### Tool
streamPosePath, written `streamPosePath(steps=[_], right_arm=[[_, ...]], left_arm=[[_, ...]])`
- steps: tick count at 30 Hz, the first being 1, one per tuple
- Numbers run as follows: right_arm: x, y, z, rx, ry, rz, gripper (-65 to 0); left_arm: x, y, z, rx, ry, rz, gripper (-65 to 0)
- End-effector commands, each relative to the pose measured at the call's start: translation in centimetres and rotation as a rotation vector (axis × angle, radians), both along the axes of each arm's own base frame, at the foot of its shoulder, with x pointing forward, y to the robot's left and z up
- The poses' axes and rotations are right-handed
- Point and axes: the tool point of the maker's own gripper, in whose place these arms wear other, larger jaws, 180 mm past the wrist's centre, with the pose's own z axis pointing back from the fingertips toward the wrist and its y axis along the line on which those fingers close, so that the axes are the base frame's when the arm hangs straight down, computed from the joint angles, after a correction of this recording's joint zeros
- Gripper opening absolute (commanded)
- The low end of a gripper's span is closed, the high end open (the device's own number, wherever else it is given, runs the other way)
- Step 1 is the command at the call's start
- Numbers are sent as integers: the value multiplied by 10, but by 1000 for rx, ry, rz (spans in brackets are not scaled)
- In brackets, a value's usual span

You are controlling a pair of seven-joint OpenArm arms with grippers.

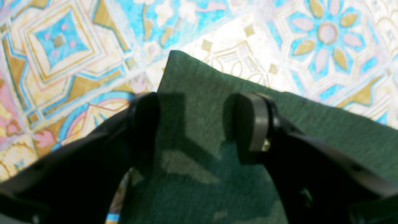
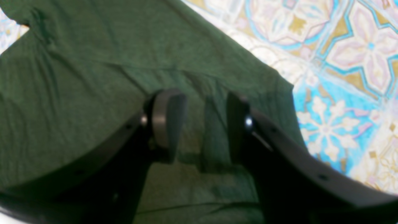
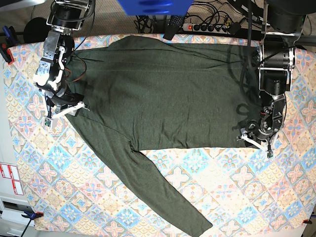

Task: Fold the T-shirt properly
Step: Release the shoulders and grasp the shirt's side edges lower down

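Observation:
The dark olive-green T-shirt [image 3: 163, 94] lies spread flat on the patterned table, and one long sleeve [image 3: 158, 192] runs diagonally toward the front edge. My left gripper [image 1: 199, 124] is open and straddles a corner of the shirt [image 1: 199, 93] at its hem; in the base view this gripper [image 3: 254, 133] is at the shirt's right lower corner. My right gripper [image 2: 202, 124] is open just above wrinkled shirt fabric [image 2: 93, 77] near an edge of the garment. Seen from the base camera, that right gripper [image 3: 66, 106] is at the shirt's left side, by the shoulder.
A colourful tiled tablecloth [image 3: 247, 187] covers the table. A power strip with cables [image 3: 207, 27] lies behind the back edge, beside a blue object [image 3: 153, 6]. Clamps sit at the table's corners [image 3: 6, 49].

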Motion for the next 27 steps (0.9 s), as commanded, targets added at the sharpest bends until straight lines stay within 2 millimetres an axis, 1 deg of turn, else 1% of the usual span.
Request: streamPosePath(steps=[1,3,5,8,9,13,15,16,17,20,22,23,24,25,27], right_arm=[[11,-5,13,-16,-51,-2,-395],[13,-5,15,-16,-56,-2,-395],[13,-5,15,-16,-57,-2,-395],[13,-4,15,-15,-56,1,-395],[13,-4,15,-15,-55,2,-395],[13,-4,15,-15,-55,2,-395],[13,-4,14,-15,-54,2,-395],[13,-4,14,-15,-54,2,-395],[13,-4,14,-15,-54,2,-395],[13,-4,14,-15,-54,2,-395],[13,-4,15,-15,-56,1,-395],[13,-4,14,-15,-54,0,-395],[13,-5,14,-15,-56,0,-395],[13,-4,14,-14,-54,1,-395],[12,-3,10,-10,-42,1,-395]], left_arm=[[0,-14,-2,-33,17,-30,-280],[-5,-19,-3,-28,11,-49,-328],[-9,-22,-3,-26,1,-63,-404],[-12,-22,-5,-25,6,-63,-507],[-12,-22,-5,-25,6,-63,-519],[-11,-19,-3,-21,4,-61,-523],[-12,-9,0,-7,2,-53,-524],[-12,-9,0,-7,2,-53,-527],[-12,-8,0,-5,2,-53,-545],[-12,-2,2,-13,-7,-28,-650],[-14,8,4,-32,-20,20,-650],[-21,13,0,-41,-16,45,-650],[-24,17,1,-47,-23,62,-650],[-23,19,7,-44,-48,63,-650],[-31,24,17,-20,-69,45,-650]])
